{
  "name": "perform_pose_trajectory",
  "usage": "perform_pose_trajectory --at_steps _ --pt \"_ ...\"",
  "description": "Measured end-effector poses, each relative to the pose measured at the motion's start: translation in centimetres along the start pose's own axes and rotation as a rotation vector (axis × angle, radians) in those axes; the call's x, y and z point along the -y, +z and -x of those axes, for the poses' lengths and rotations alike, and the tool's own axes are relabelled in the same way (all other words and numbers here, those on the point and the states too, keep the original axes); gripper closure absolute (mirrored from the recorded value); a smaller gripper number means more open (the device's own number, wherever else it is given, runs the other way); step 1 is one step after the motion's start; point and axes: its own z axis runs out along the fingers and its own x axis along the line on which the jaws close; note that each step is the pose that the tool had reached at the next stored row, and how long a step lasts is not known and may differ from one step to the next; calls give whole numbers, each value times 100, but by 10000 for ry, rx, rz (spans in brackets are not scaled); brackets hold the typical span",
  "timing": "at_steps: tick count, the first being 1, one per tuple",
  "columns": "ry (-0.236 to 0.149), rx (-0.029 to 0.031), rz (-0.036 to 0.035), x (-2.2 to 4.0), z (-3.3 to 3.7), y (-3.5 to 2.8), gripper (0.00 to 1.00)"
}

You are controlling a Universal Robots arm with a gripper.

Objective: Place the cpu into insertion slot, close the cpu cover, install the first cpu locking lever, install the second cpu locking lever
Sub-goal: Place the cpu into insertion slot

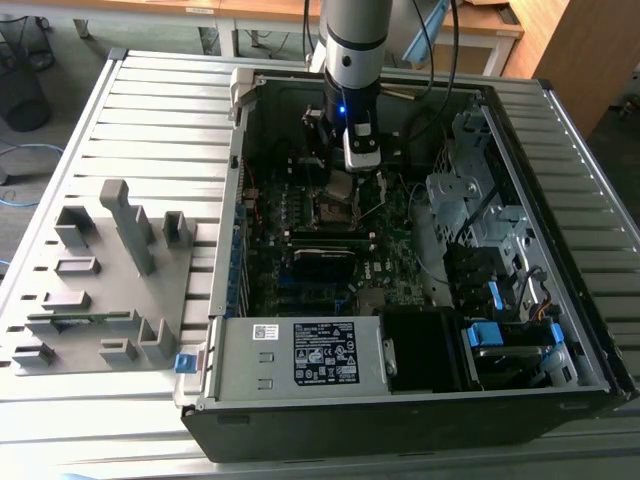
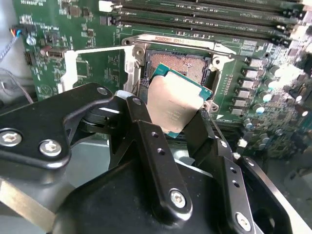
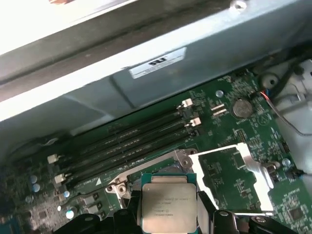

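Here one tool [image 2: 169, 112] grips one cpu [image 2: 176, 100] over one insertion slot [image 2: 184, 64]

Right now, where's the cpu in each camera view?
Exterior view: under the gripper, too small to make out.
Second wrist view: the cpu tilted, gripped over the insertion slot.
First wrist view: gripped beside the open cpu cover.
Shared landmark in both wrist views: the long memory slots.
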Motion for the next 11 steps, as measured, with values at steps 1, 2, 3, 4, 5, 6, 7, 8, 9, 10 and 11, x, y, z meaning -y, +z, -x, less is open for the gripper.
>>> perform_pose_trajectory --at_steps 1,2,3,4,5,6,7,8,9,10,11 --pt "7 0 -1 0 0 0 46" --pt "11 1 -1 0 0 0 46" --pt "16 2 0 0 0 0 46" --pt "20 2 0 0 0 0 46" --pt "32 4 0 0 0 0 46" --pt "100 10 -1 0 0 1 46" --pt "239 22 -3 0 -1 1 46" --pt "419 38 -6 0 -1 2 46" --pt "595 54 -10 0 0 3 46" --pt "775 71 -13 0 0 4 46" --pt "965 88 -16 0 0 5 46"
